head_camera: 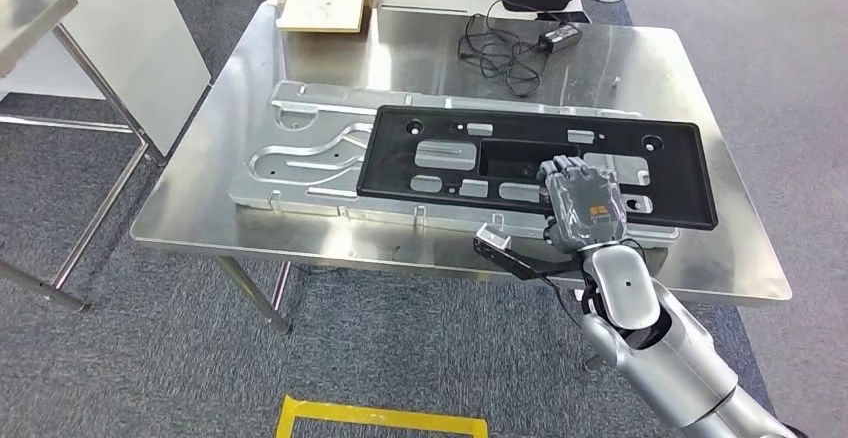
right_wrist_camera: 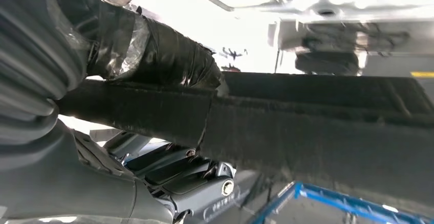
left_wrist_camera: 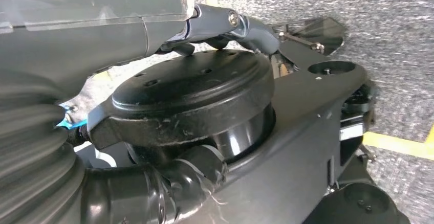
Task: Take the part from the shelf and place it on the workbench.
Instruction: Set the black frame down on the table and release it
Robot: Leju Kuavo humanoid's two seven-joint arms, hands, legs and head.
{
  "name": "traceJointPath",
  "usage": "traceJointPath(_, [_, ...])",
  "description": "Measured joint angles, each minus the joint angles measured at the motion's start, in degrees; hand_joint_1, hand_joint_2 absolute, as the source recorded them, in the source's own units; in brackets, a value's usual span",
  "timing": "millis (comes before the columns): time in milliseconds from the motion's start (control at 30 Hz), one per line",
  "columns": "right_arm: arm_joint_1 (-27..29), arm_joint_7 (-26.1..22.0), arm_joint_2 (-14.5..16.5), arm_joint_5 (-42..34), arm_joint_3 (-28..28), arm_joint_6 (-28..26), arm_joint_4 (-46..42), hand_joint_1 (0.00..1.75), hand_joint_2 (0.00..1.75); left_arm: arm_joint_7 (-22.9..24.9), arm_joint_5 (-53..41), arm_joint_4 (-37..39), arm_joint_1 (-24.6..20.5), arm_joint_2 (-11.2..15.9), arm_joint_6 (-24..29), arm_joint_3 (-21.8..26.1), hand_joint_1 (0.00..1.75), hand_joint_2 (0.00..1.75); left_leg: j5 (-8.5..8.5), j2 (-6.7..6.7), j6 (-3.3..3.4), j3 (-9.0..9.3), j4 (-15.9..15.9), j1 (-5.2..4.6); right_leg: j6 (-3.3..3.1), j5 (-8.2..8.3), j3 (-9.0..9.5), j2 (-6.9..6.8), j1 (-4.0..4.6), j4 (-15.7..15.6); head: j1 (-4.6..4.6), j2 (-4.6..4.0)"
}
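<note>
- The shiny steel counter [head_camera: 230, 68] carries a pressed silver metal panel [head_camera: 300, 158]; the long, flat black plastic part [head_camera: 560, 128], pierced with rectangular cut-outs, is held up above it.
- Risk, as I judge it: letting go unevenly could slide the part toward the counter's near edge.
- The right hand [head_camera: 583, 201] has its fingers grasping the part's near edge.
- The left hand's [left_wrist_camera: 102, 24] fingers: I cannot tell.

A workshop or test lab. A bare stainless-steel counter [head_camera: 250, 68] stands on grey carpet [head_camera: 150, 358]. Yellow floor tape [head_camera: 380, 418] marks a station.
</note>
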Motion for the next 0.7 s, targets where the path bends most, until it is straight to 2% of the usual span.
traceJointPath(67, [0.1,0.0,0.1,0.0,-0.3,0.0,0.2,1.75,1.75,0.0,0.0,0.0,-0.1,0.0,0.0,-0.2,0.0,1.75,-0.62,0.22,-0.53,-0.14,0.4,-0.08,-0.58,-0.72,0.77,-0.03,-0.41,-1.1,-0.02,0.0])
traceJointPath(100, [0.0,0.0,0.1,-0.1,-0.4,0.1,0.3,1.75,1.75,0.0,0.1,0.0,-0.1,0.1,0.0,-0.3,0.0,1.75,-1.36,0.28,-0.78,-0.77,1.9,-0.1,-0.84,-0.89,1.29,-0.04,-0.64,-1.5,-0.03,0.0])
traceJointPath(133, [0.0,0.0,0.2,-0.1,-0.5,0.1,0.4,1.75,1.75,-0.1,0.1,0.0,-0.1,0.1,0.0,-0.4,0.0,1.75,-2.42,0.31,-1.01,-2.14,4.6,-0.08,-1.11,-1.09,1.85,-0.08,-0.8,-1.8,-0.04,0.0])
traceJointPath(200, [0.0,0.0,0.5,-0.1,-0.7,0.2,0.8,1.75,1.75,-0.3,0.3,0.0,-0.2,0.2,0.0,-0.5,0.0,1.75,-4.67,0.29,-1.28,-6.71,12.2,-0.02,-1.46,-1.65,2.68,-0.09,-0.74,-2.0,-0.07,0.0])
traceJointPath(233, [0.1,0.0,0.6,-0.2,-0.7,0.2,1.0,1.75,1.75,-0.4,0.4,0.0,-0.2,0.2,-0.1,-0.5,0.0,1.75,-4.95,0.28,-1.37,-8.77,15.1,-0.02,-1.51,-2.02,3.13,-0.08,-0.72,-2.0,-0.08,0.0])
traceJointPath(267, [0.1,0.0,0.7,-0.3,-0.7,0.3,1.2,1.75,1.75,-0.4,0.5,0.0,-0.3,0.3,-0.2,-0.5,0.0,1.75,-4.16,0.29,-1.42,-10.04,16.3,-0.02,-1.5,-2.43,3.68,-0.06,-0.7,-1.9,-0.08,0.0])
traceJointPath(300, [0.2,0.0,0.9,-0.4,-0.7,0.3,1.4,1.75,1.75,-0.4,0.6,0.0,-0.4,0.3,-0.2,-0.6,0.0,1.75,-2.13,0.3,-1.37,-10.19,15.3,-0.02,-1.44,-2.86,4.33,-0.02,-0.69,-1.9,-0.08,0.0])
traceJointPath(367, [0.2,0.0,1.1,-0.6,-0.8,0.4,1.6,1.75,1.75,-0.3,0.7,0.0,-0.3,0.3,-0.2,-0.6,0.0,1.75,3.28,0.33,-1.04,-8.37,9.0,-0.02,-1.18,-3.81,5.7,0.09,-0.68,-2.0,-0.07,0.0])
traceJointPath(400, [0.1,0.0,1.2,-0.6,-0.9,0.4,1.7,1.75,1.75,-0.3,0.8,0.0,-0.2,0.3,-0.1,-0.6,0.0,1.75,5.14,0.32,-0.83,-7.27,6.1,-0.12,-0.92,-4.18,6.18,0.17,-0.59,-1.9,-0.06,0.0])
traceJointPath(433, [0.0,0.0,1.3,-0.6,-1.0,0.5,1.8,1.75,1.75,-0.2,0.9,0.0,-0.2,0.3,-0.1,-0.6,0.0,1.75,5.8,0.32,-0.63,-6.42,3.9,-0.22,-0.68,-4.42,6.36,0.23,-0.52,-1.9,-0.06,0.0])
traceJointPath(500, [-0.1,0.0,1.4,-0.7,-1.0,0.6,2.0,1.75,1.75,-0.2,1.0,0.1,-0.2,0.3,-0.1,-0.7,0.0,1.75,5.03,0.3,-0.23,-5.68,2.1,-0.39,-0.15,-4.5,6.08,0.25,-0.34,-1.8,-0.06,0.0])
traceJointPath(600, [-0.1,-0.1,1.4,-0.7,-1.1,0.6,2.1,1.75,1.75,-0.3,1.0,0.0,-0.2,0.1,-0.1,-0.7,0.0,1.75,4.51,0.2,0.58,-4.82,0.4,0.08,0.65,-5.35,5.27,0.11,-0.41,-0.7,-0.03,0.0])
traceJointPath(633, [-0.2,-0.1,1.4,-0.7,-1.1,0.6,2.1,1.75,1.75,-0.3,1.0,0.0,-0.2,0.1,-0.1,-0.7,0.0,1.75,4.48,0.2,0.85,-4.4,0.0,0.22,0.93,-6.3,4.18,0.1,-0.51,1.5,-0.02,0.0])
traceJointPath(700, [-0.3,-0.1,1.4,-0.7,-1.1,0.6,2.2,1.75,1.75,-0.3,1.0,0.0,-0.2,0.0,-0.1,-0.7,0.0,1.75,4.13,0.24,1.24,-3.82,-0.1,0.2,1.4,-8.69,-0.1,0.07,-0.77,8.8,-0.02,0.0])
